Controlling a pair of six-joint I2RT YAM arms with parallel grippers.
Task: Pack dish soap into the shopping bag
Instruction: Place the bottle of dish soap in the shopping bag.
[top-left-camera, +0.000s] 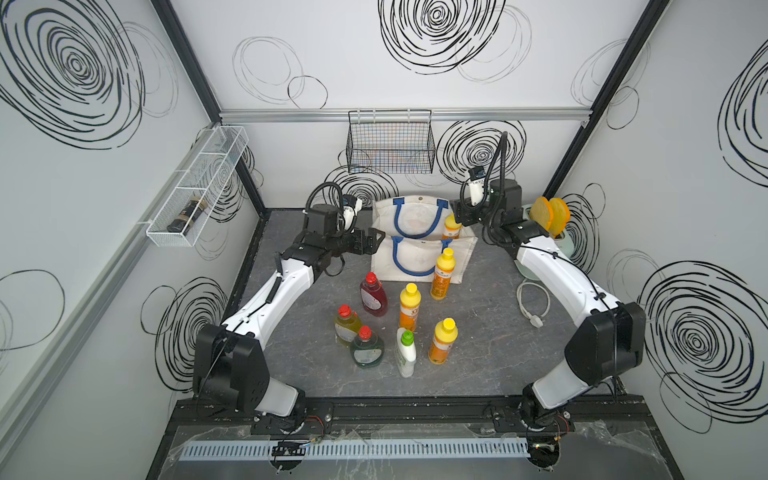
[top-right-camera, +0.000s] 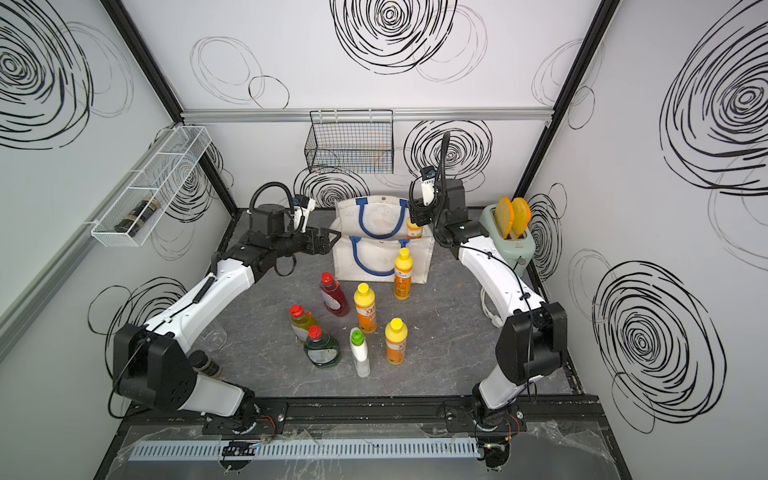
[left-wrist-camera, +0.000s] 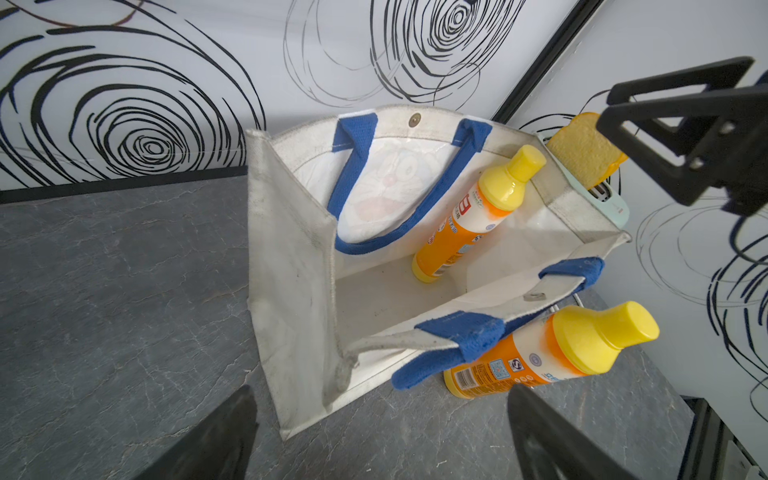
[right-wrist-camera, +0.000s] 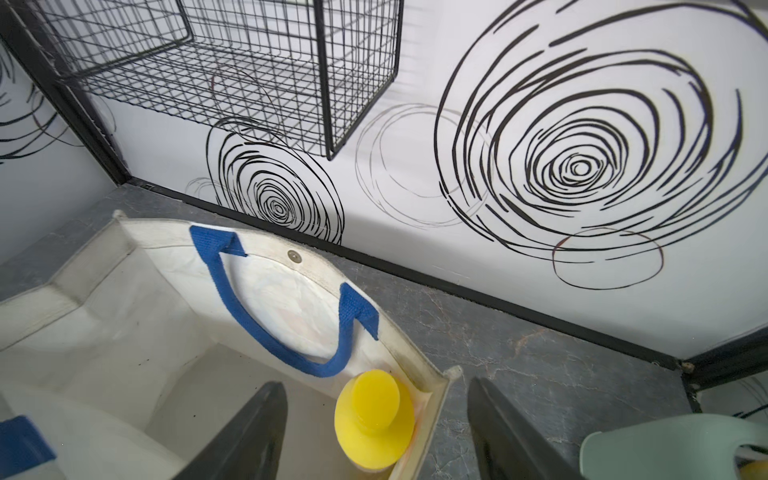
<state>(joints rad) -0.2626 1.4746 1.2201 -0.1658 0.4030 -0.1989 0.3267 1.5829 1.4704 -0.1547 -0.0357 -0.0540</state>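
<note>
Seven dish soap bottles (top-left-camera: 409, 307) stand around the middle of the counter (top-left-camera: 478, 365), the farthest just in front of the shopping bag (top-left-camera: 386, 266) near the back edge. Inside the bag an orange bottle (left-wrist-camera: 473, 216) leans in a far corner. Over it hangs the right gripper (right-wrist-camera: 376, 386), jaws parted and holding nothing. The left gripper (top-left-camera: 374, 240), spread wide and empty, hangs beside the bag's left wall.

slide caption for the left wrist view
One orange bottle sits inside the open shopping bag; a second orange bottle stands outside it.

Bottle (right-wrist-camera: 374, 415) inside tote (right-wrist-camera: 104, 299), wire basket (right-wrist-camera: 249, 62) — on wall
</note>
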